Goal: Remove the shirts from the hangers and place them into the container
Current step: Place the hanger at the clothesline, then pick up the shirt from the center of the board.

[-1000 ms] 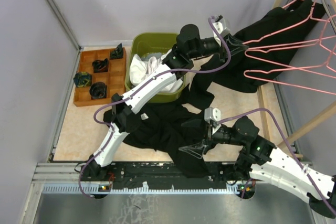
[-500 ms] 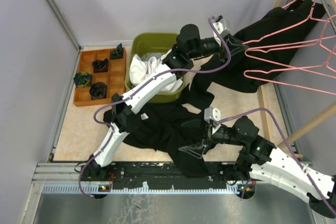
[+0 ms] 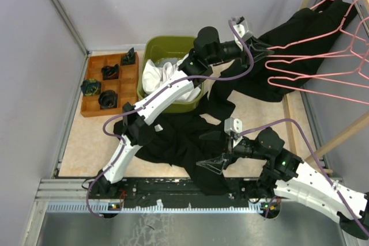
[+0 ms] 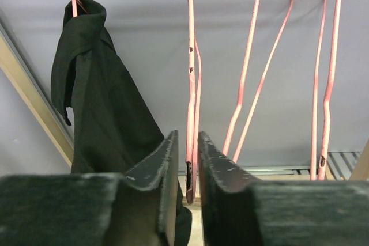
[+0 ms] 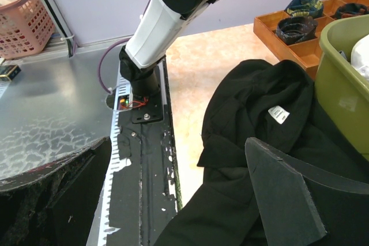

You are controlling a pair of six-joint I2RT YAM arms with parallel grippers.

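Note:
My left gripper (image 3: 262,50) reaches far right to the pink hangers (image 3: 311,76). Its jaws stand slightly apart with one hanger's wire end (image 4: 190,84) between them, a thin gap on either side; left gripper (image 4: 187,136). A black shirt (image 3: 300,27) still hangs on a hanger (image 4: 98,102) and trails down to the table. Another black shirt (image 3: 179,136) lies crumpled near the front edge. My right gripper (image 3: 213,165) hovers wide open over it, holding nothing (image 5: 177,142). The olive-green container (image 3: 155,44) holds a white shirt (image 3: 158,76).
A brown wooden tray (image 3: 92,110) with dark small items sits left of the container. Light wooden rack poles (image 3: 346,133) stand at the right. The left arm (image 3: 167,93) crosses over the container. A pink basket (image 5: 23,21) stands off the table.
The left jaws have parted a little from the hanger wire they were shut on, and the hangers have shifted slightly. The right arm has not moved.

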